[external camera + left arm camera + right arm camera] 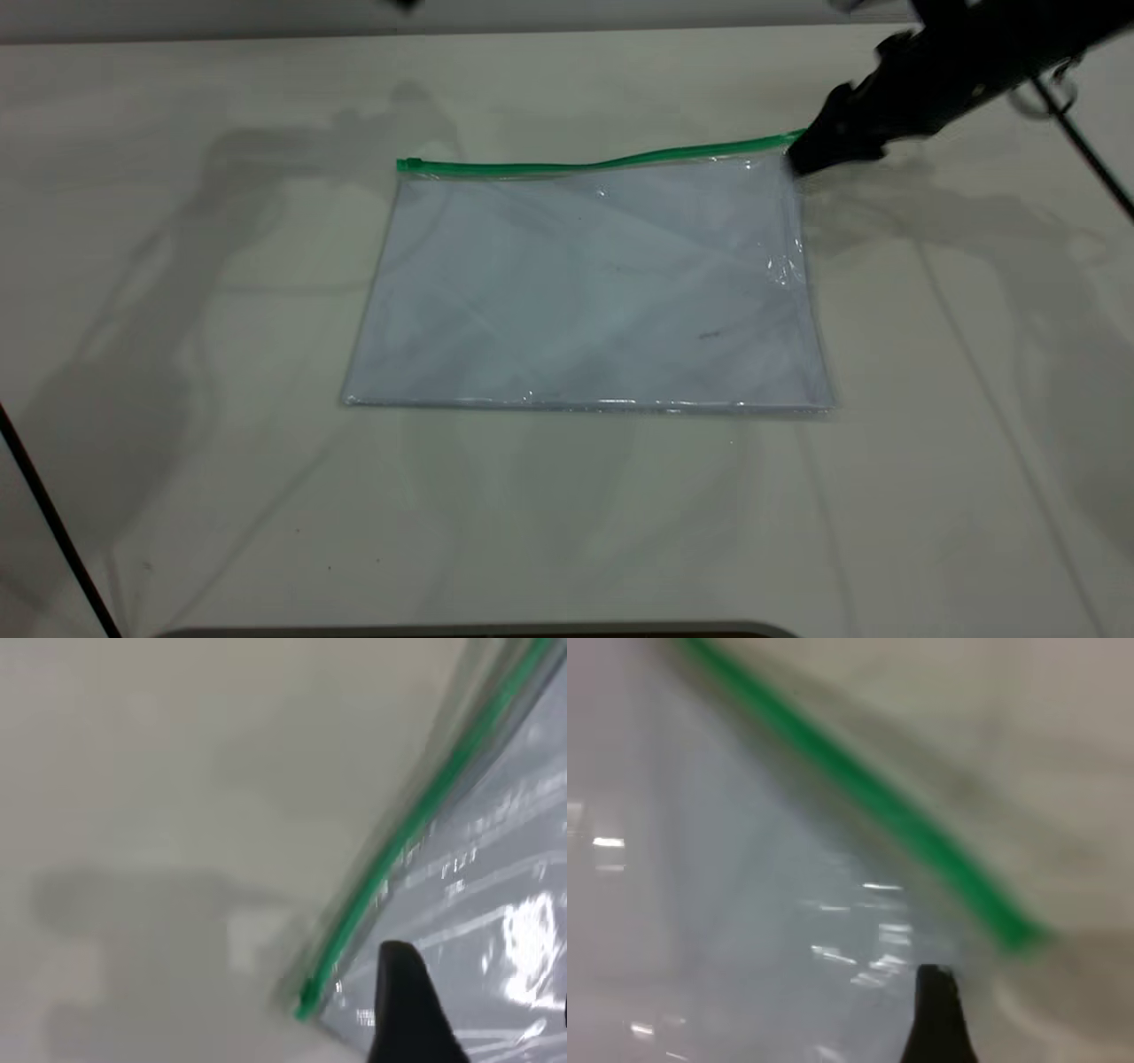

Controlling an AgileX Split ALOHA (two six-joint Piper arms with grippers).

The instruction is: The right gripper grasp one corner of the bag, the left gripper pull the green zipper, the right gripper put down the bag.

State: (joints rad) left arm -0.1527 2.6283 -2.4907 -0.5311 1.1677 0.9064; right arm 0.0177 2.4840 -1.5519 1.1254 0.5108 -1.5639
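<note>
The bag (pixel 589 292) lies flat on the table, a clear pouch with white paper inside. The green zipper (pixel 602 163) runs along its far edge, with the slider tab (pixel 409 164) at the left end. My right gripper (pixel 797 159) reaches down from the upper right, its tip at the bag's far right corner, where the zipper rises slightly. In the right wrist view the zipper's end (pixel 1023 935) shows over the bag (pixel 762 930). My left gripper (pixel 483 1019) is open above the bag (pixel 496 904), well away from the zipper's end (pixel 306 1001). It is outside the exterior view.
The white table (pixel 221 496) surrounds the bag on all sides. A thin black cable (pixel 53 523) crosses the near left corner, and another cable (pixel 1085 151) hangs by the right arm.
</note>
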